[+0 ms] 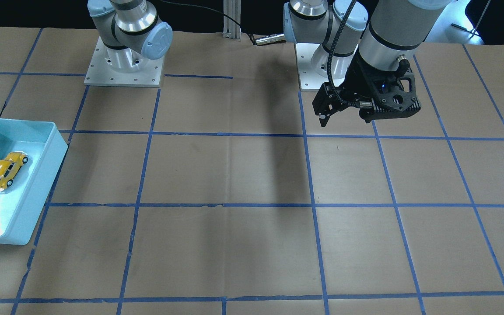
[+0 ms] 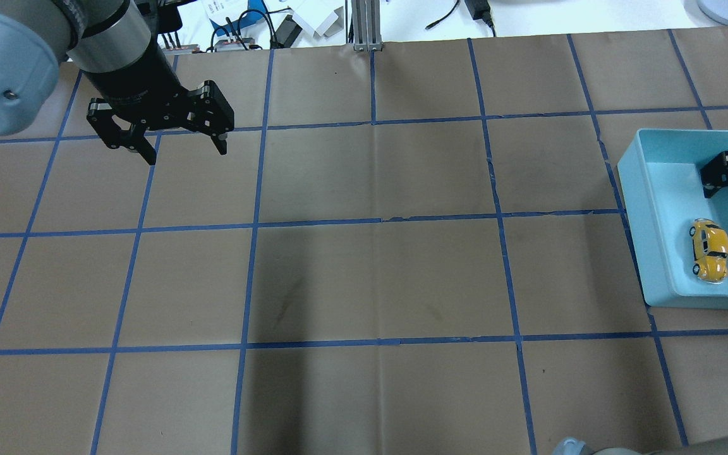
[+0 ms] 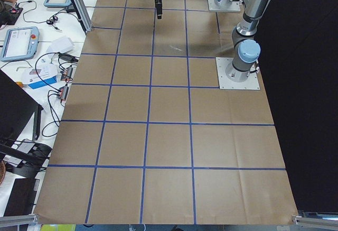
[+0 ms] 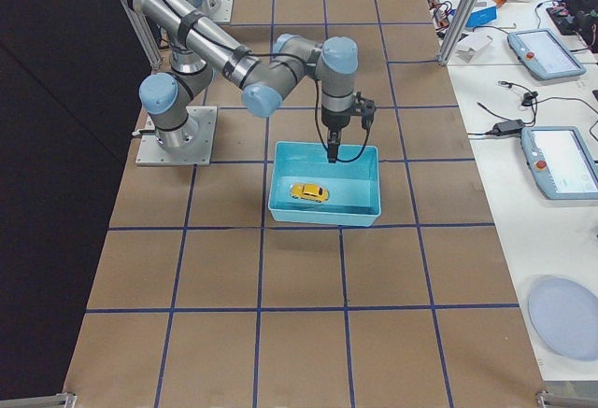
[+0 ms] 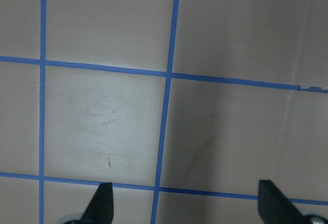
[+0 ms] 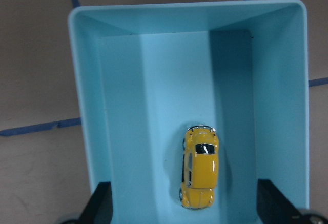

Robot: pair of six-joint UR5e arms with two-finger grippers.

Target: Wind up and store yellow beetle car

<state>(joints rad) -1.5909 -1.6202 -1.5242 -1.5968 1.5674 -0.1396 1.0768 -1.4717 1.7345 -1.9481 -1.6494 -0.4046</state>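
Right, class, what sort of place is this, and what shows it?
Probably a robotics lab: a left arm and right arm bolted to a paper-covered table gridded in blue tape, with teach pendants on the side desk.

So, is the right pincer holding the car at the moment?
No, the car lies loose on the bin floor while the right pincer hangs open above it.

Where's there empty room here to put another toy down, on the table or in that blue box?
Nearly the whole table is bare, from the left gripper across to the blue bin. Inside the bin, the floor beyond the yellow beetle car is free, but the right gripper hangs there.
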